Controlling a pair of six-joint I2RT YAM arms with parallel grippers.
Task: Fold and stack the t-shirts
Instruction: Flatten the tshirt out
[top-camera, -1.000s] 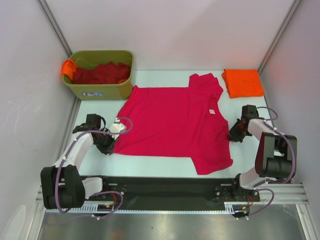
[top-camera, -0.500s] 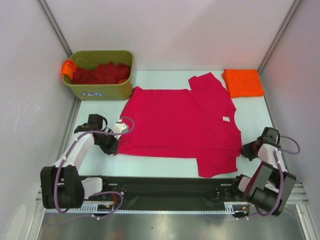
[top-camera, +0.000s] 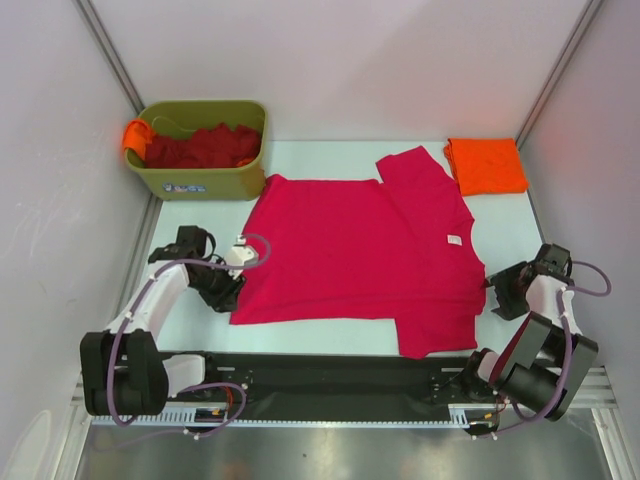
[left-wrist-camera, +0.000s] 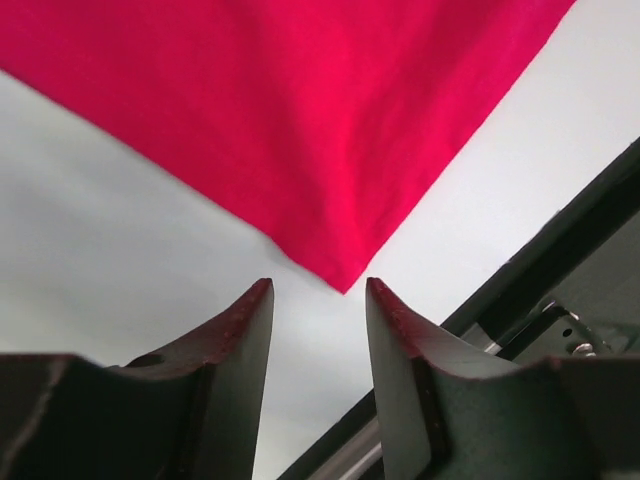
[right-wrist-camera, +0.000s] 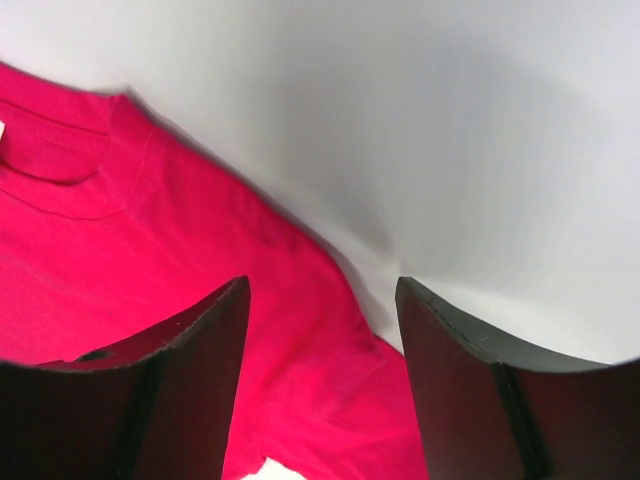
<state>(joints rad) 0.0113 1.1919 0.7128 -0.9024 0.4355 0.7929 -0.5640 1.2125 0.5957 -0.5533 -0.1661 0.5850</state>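
A crimson-pink t-shirt (top-camera: 360, 250) lies spread flat in the middle of the table, its white neck label (top-camera: 453, 240) toward the right. My left gripper (top-camera: 226, 291) stands open at the shirt's near-left corner. In the left wrist view that corner (left-wrist-camera: 343, 280) lies just ahead of the gap in the left gripper (left-wrist-camera: 318, 285), untouched. My right gripper (top-camera: 497, 298) is open at the shirt's right edge. In the right wrist view the crimson cloth (right-wrist-camera: 150, 250) lies under the right gripper (right-wrist-camera: 322, 285), ungripped. A folded orange t-shirt (top-camera: 485, 165) rests at the back right.
An olive-green bin (top-camera: 205, 180) at the back left holds dark red t-shirts (top-camera: 205, 147), and an orange one (top-camera: 135, 135) hangs over its left rim. A black rail (top-camera: 320, 375) runs along the table's near edge. Grey walls close in both sides.
My right gripper pulled the shirt's collar end toward the right and near side, stretching the shirt flat. Both grippers then opened and let go of the cloth.
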